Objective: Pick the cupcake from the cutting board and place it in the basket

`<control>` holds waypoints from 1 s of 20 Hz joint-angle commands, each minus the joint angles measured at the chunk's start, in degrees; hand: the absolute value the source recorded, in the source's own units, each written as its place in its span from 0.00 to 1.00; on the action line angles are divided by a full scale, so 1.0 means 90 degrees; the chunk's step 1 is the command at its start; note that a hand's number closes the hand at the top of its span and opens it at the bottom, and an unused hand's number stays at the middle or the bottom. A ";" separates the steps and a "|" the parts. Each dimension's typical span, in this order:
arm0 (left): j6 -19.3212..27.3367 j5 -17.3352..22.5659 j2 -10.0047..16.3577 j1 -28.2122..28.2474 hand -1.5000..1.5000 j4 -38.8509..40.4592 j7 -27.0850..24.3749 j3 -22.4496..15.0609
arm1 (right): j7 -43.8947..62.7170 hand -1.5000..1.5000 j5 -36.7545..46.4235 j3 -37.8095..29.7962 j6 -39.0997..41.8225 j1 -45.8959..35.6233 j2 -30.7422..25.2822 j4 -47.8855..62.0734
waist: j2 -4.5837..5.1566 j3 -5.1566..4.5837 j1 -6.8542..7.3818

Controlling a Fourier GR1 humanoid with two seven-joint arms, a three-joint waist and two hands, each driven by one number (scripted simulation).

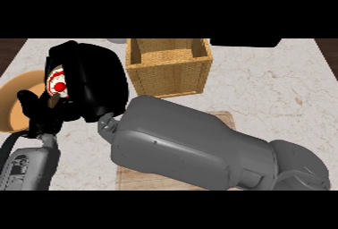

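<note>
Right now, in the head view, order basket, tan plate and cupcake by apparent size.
1. Basket.
2. Tan plate, partly out of view, so unsure.
3. Cupcake, mostly hidden in right hand.

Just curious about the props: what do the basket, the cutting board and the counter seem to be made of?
Basket: looks like woven wicker, tan with a weave pattern, matte. Cutting board: seemingly pale wood, with grain lines. Counter: apparently light marble or stone, with faint veins.

even, soft light; bright pale counter [277, 89], faint shadow beside the basket [170, 74]
</note>
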 commanded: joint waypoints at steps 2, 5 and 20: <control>-0.0074 0.0050 0.0059 -0.0004 0.50 -0.0272 0.0255 -0.0003 | -0.0352 1.00 -0.0470 -0.0061 0.0418 -0.0539 0.0000 0.1257 | 0.0017 -0.0002 0.0114; -0.0177 0.0089 0.0122 -0.0136 0.50 -0.0036 0.0157 0.0070 | -0.1025 1.00 -0.0770 0.0005 0.0351 -0.0101 0.0000 0.1617 | 0.0035 0.0000 0.0058; -0.0122 -0.0066 -0.0081 0.0264 0.50 0.0118 -0.0439 0.0042 | -0.3023 1.00 -0.1729 -0.0719 0.1344 0.0186 0.0000 0.3274 | 0.0033 0.0003 0.0001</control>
